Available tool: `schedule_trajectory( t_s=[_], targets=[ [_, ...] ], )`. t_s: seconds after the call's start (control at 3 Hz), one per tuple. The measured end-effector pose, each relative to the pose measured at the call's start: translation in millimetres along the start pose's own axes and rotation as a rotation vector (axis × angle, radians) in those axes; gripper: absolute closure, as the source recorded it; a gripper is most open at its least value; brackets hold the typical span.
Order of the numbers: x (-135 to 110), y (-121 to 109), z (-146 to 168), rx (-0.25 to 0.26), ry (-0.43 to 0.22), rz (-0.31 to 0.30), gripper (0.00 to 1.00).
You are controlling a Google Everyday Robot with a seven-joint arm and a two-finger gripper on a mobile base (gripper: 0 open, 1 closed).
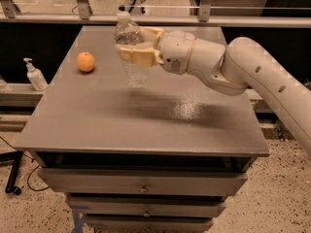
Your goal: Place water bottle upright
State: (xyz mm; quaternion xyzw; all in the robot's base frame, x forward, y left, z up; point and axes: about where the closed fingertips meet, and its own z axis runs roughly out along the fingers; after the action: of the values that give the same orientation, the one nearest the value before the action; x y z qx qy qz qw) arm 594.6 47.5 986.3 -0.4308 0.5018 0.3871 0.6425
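Note:
The water bottle is a clear ribbed plastic bottle with a white cap. It stands upright in the air over the far middle of the grey table. My gripper reaches in from the right on a white arm and is shut on the bottle's upper half, its cream fingers on either side. The bottle's lower end hangs close over the tabletop; I cannot tell whether it touches. The label band shows above the near finger.
An orange lies on the table's far left. A small white pump-dispenser bottle stands on a ledge left of the table. Drawers sit under the tabletop. A rail runs behind the table.

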Motion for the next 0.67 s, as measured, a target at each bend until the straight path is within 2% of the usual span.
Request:
schedule_trajectory(
  t_s=[0.67],
  targets=[
    [27.4,4.0,1.3,-0.006,-0.048,0.077,1.0]
  ],
)
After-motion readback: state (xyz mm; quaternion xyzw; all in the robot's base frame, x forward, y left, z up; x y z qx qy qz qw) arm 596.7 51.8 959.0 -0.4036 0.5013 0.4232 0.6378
